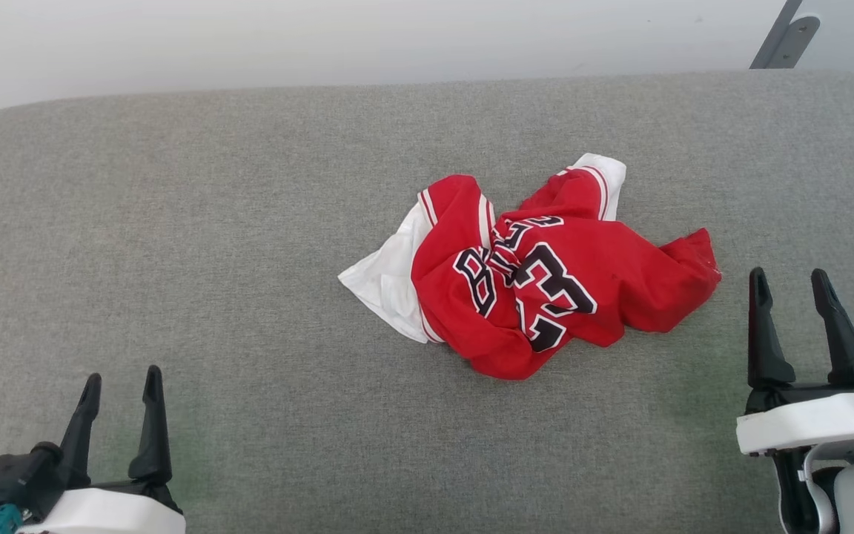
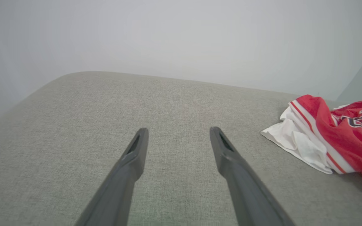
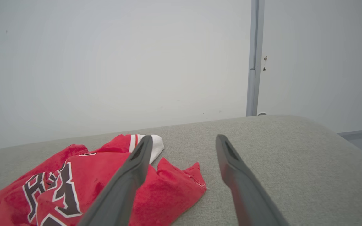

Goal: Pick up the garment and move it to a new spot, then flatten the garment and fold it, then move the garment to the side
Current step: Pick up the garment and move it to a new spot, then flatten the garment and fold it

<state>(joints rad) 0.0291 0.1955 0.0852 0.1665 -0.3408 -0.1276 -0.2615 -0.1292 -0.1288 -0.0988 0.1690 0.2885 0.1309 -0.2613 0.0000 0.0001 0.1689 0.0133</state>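
Crumpled garment (image 1: pixel 583 274), "23" in black

On the shirt (image 1: pixel 545 282) you can't read the lettering (image 1: pixel 505 256) whole: folds swallow it (the 23 shows). The left wrist view's right edge cuts the shirt off, and the right gripper (image 3: pixel 183 138) hides part behind one finger (image 3: pixel 127 182).

Head camera looks steeply down from well above onto the grey upholstered surface (image 1: pixel 175 222), pale wall (image 1: pixel 323 37) along the top edge. Left wrist camera sits low, skimming across that surface toward the wall, jersey (image 2: pixel 341 141) at its right edge. Right wrist camera, equally low and nearer, has the same jersey lower left. All 3 views share it.
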